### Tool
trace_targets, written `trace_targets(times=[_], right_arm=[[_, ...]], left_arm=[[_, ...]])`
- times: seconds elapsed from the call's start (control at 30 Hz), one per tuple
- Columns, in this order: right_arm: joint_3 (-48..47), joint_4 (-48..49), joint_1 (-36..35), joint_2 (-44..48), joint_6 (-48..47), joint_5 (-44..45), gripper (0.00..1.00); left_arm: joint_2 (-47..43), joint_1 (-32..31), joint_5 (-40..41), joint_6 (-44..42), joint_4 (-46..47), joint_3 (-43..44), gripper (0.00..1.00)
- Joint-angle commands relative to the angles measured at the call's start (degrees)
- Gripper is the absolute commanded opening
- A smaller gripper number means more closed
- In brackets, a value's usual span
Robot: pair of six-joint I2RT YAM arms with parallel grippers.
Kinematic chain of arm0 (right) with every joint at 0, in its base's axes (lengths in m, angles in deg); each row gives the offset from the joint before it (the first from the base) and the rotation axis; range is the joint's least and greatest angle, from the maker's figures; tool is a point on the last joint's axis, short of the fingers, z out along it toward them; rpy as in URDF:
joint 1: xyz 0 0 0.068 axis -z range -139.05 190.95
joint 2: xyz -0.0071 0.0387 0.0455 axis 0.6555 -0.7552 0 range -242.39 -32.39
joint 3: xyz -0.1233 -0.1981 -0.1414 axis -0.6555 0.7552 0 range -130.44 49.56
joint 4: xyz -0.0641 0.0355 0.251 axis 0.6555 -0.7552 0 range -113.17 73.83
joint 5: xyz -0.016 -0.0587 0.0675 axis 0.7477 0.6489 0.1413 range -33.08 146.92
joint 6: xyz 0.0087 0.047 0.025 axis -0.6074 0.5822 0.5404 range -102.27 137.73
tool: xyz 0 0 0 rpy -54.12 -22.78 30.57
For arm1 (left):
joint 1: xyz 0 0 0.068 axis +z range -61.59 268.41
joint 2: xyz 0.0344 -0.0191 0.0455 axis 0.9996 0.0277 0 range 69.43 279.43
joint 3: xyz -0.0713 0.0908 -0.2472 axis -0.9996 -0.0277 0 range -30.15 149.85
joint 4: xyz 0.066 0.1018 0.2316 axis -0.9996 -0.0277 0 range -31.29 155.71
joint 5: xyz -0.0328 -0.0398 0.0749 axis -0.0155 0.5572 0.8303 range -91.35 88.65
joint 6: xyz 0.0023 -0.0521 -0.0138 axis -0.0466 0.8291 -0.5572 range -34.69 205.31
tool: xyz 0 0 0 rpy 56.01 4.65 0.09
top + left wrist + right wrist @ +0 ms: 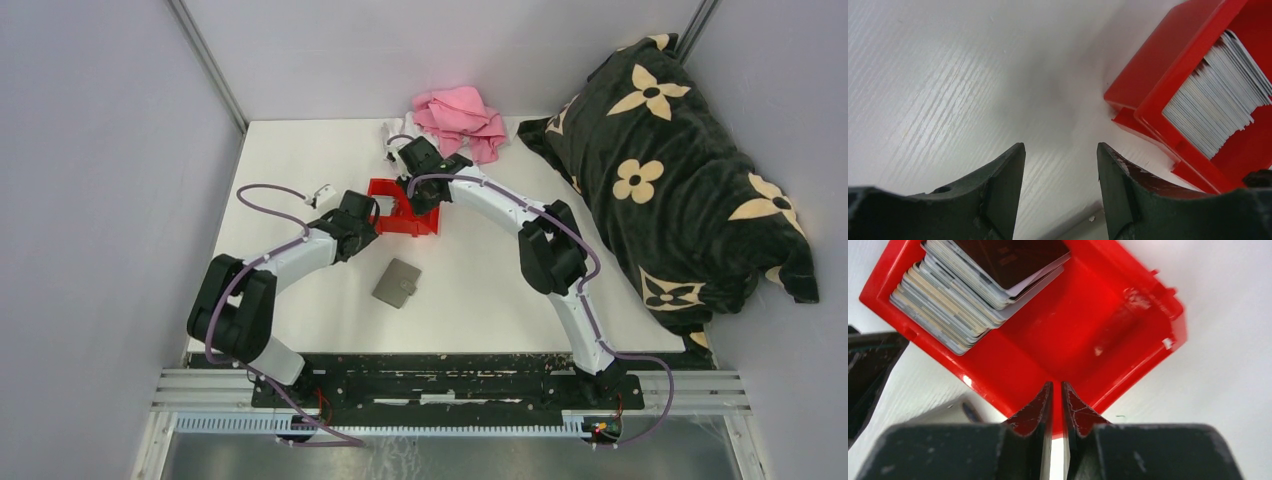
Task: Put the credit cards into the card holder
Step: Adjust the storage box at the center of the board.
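The card holder (397, 283) is seen lying flat and closed on the white table (300, 150), just below the centre of the top view. It is apart from both arms and below the red bin (408, 226).

The cards (973, 285) are stacked inside the bin, in the upper left of the right wrist view. Their light edges are fanned slightly and a dark brown card is on top. In the left wrist view the same stack is seen at the right edge of the frame, leaning within the bin's red walls.

The right gripper (1057, 385) is held over the bin's lower corner, at the bottom centre of its own view. Its jaws are drawn narrow, with only a thin slit left between them. Whether anything is pinched in that slit cannot be told.

The left gripper (1060, 147) is held wide over bare table at the bottom of its view, just left of the bin, with nothing between its fingers.

A pink cloth (460, 120) is bunched at the table's top edge. A black blanket with cream flowers (680, 170) is draped at the upper right.
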Motion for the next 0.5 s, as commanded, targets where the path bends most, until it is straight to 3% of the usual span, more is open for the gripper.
trace_targets(times=[0.0,0.47], right_arm=[[1.13,1.30,-0.30,0.17,4.57,-5.90,0.15],[4.36,2.24,-2.86,1.72,9.63,-11.43,0.11]], left_arm=[[1.48,1.64,1.63,-1.27,2.20,2.90,0.63],[5.38,4.67,1.45,-4.40,3.67,5.84,0.64]])
